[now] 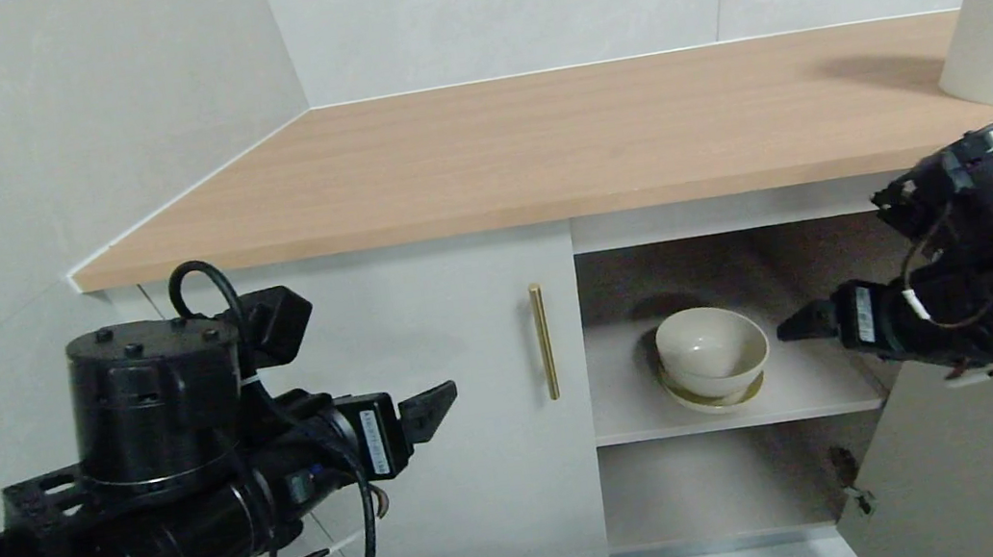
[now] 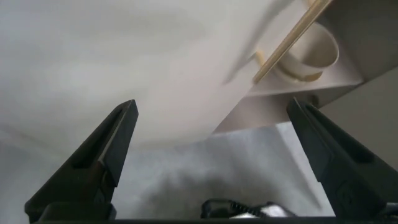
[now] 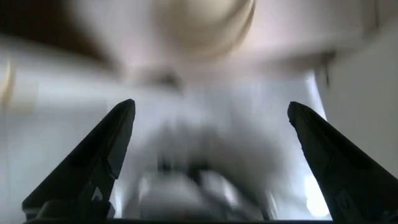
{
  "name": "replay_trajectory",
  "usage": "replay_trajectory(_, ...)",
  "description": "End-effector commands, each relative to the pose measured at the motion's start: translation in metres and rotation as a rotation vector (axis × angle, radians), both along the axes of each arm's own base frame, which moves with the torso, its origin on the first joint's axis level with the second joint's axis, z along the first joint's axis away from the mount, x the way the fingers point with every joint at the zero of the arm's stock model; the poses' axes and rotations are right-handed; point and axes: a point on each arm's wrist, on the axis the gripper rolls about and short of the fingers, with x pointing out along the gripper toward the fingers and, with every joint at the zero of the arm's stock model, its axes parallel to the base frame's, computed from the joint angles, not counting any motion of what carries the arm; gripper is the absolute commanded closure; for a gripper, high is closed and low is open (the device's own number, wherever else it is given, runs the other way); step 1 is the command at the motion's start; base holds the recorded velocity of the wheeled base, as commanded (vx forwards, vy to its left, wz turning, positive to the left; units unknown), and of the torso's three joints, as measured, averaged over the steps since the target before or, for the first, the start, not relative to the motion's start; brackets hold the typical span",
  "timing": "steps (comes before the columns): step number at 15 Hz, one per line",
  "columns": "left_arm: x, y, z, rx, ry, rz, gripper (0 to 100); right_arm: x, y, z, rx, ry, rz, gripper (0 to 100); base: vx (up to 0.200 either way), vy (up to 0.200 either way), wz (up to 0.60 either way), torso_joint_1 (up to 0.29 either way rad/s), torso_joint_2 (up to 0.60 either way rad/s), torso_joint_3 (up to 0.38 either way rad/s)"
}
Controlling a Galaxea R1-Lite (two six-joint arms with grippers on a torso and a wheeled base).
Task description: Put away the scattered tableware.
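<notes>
bowl (image 1: 713, 350) on plate (image 1: 716, 399), cabinet shelf (image 1: 813, 389) | right gripper (image 1: 787, 327) wide, empty, at bowl's 3 o'clock; left gripper (image 1: 440, 398) wide, empty, 9 o'clock

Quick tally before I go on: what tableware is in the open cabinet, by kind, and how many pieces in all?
Bowls: 1, the bowl on the shelf.
Plates: 1, the plate under the bowl.
Total: 2.
</notes>
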Motion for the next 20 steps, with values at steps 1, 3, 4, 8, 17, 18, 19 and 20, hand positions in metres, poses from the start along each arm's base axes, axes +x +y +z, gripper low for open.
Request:
replay_trajectory(1,-0.015,0.018,0.000,0.000,-0.005,0.005,0,-0.067,-0.011,0.028,0.013,-0.027,0.100,0,0.000,0.000,0.00,0.000,0.00,0.000)
replay_trajectory(3,-0.018,0.034,-0.009,0.020,0.017,0.039,0,-0.078,-0.016,0.031,0.009,-0.019,0.099,0,0.000,0.000,0.00,0.000,0.00,0.000)
replay_trajectory(4,-0.021,0.036,-0.013,0.022,0.031,0.038,0,-0.085,-0.017,0.028,0.010,0.001,0.115,0,0.000,0.000,0.00,0.000,0.00,0.000)
replay_trajectory(8,-0.025,0.037,-0.010,0.020,0.019,0.033,0,-0.088,-0.014,0.025,-0.044,-0.003,0.148,0,0.000,0.000,0.00,0.000,0.00,0.000)
replay_trajectory(17,-0.026,0.034,-0.011,0.022,0.021,0.017,0,-0.090,-0.012,0.022,-0.066,0.001,0.152,0,-0.156,0.000,0.00,0.001,0.00,0.000)
replay_trajectory(18,-0.026,0.033,-0.011,0.024,0.023,0.017,0,-0.091,-0.012,0.022,-0.070,0.002,0.157,0,-0.200,0.000,0.00,0.007,0.00,0.007)
replay_trajectory(19,-0.026,0.033,-0.012,0.026,0.027,0.017,0,-0.091,-0.011,0.020,-0.079,0.005,0.167,0,-0.200,0.000,0.00,0.002,0.00,-0.002)
replay_trajectory(20,-0.026,0.033,-0.012,0.026,0.027,0.017,0,-0.092,-0.011,0.019,-0.084,0.008,0.171,0,-0.200,0.000,0.00,-0.002,0.00,0.007)
